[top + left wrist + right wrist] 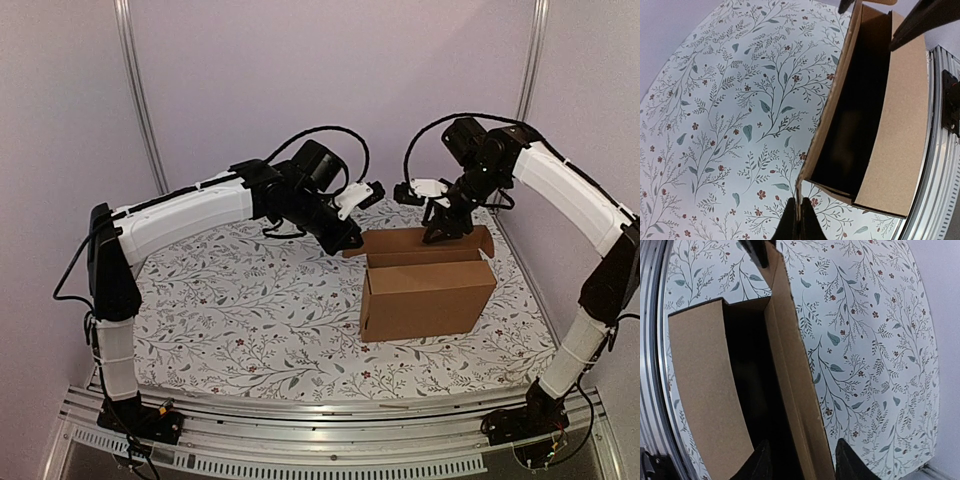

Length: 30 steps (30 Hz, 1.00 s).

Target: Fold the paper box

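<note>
The paper box [428, 300] is brown cardboard and stands on the floral cloth right of centre, its top open and dark inside. Its back panel [420, 241] rises above the front wall. My left gripper [352, 240] is at the panel's left end, shut on a thin cardboard flap edge [801, 192] that runs between its fingertips [810, 222]. My right gripper [445, 232] comes down over the panel's right part. In the right wrist view its fingers [850, 460] straddle the back panel [795, 375], open, one inside the box [695, 380] and one outside.
A floral tablecloth [250, 300] covers the table. A metal rail [330, 420] runs along the near edge, close to the box's front wall [895, 125]. Frame posts [140, 90] and lilac walls close in the back and sides.
</note>
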Available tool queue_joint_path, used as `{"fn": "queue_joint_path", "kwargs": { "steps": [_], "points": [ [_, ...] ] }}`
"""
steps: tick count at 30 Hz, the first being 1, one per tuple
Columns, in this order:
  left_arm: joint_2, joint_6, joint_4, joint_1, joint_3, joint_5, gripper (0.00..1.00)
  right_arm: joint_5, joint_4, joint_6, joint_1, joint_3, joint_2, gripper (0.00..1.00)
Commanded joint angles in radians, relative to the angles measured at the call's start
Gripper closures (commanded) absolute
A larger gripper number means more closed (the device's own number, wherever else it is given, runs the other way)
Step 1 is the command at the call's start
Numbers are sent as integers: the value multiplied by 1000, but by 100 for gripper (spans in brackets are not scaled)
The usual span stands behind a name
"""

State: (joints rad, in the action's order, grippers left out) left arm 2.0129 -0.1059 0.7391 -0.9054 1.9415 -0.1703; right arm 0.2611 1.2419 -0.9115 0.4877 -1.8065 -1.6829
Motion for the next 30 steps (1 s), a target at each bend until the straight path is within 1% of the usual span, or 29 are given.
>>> {"fn": "queue_joint_path", "kwargs": {
  "steps": [1,5,8,10,12,14,16,18,20,22,23,25,26,27,30],
  "points": [
    [-24,-23,6,-16,-22,14,98,43,174,-27,-7,-82,-64,66],
    [-33,-25,-4,-16,-34,25,93,50,177,-13,-14,-93,-78,81],
    [-49,-29,-11,-16,-50,47,83,51,188,-2,-22,-110,-97,91],
    [-66,-25,-18,-16,-68,73,72,51,206,0,-29,-124,-115,98],
    [-100,-13,-38,-21,-100,125,61,59,226,3,-36,-140,-141,100],
    [-165,7,-93,-37,-169,194,54,71,242,10,-46,-156,-161,100],
    [-270,7,-193,-73,-316,265,50,79,251,18,-57,-167,-175,100],
    [-380,13,-299,-131,-441,323,48,84,255,26,-64,-170,-178,100],
    [-465,39,-364,-201,-534,331,50,88,259,30,-64,-169,-171,100],
    [-511,63,-446,-296,-620,327,57,90,264,34,-66,-167,-169,100],
    [-513,83,-483,-331,-660,336,62,90,265,35,-67,-164,-169,100],
    [-483,141,-573,-386,-719,317,77,85,261,40,-67,-155,-171,100],
    [-454,165,-606,-406,-735,298,81,85,260,42,-67,-150,-173,100],
    [-416,186,-636,-422,-742,293,84,88,259,46,-67,-148,-176,100],
    [-294,247,-740,-437,-725,288,88,104,260,55,-67,-144,-182,100]
  ]
}}
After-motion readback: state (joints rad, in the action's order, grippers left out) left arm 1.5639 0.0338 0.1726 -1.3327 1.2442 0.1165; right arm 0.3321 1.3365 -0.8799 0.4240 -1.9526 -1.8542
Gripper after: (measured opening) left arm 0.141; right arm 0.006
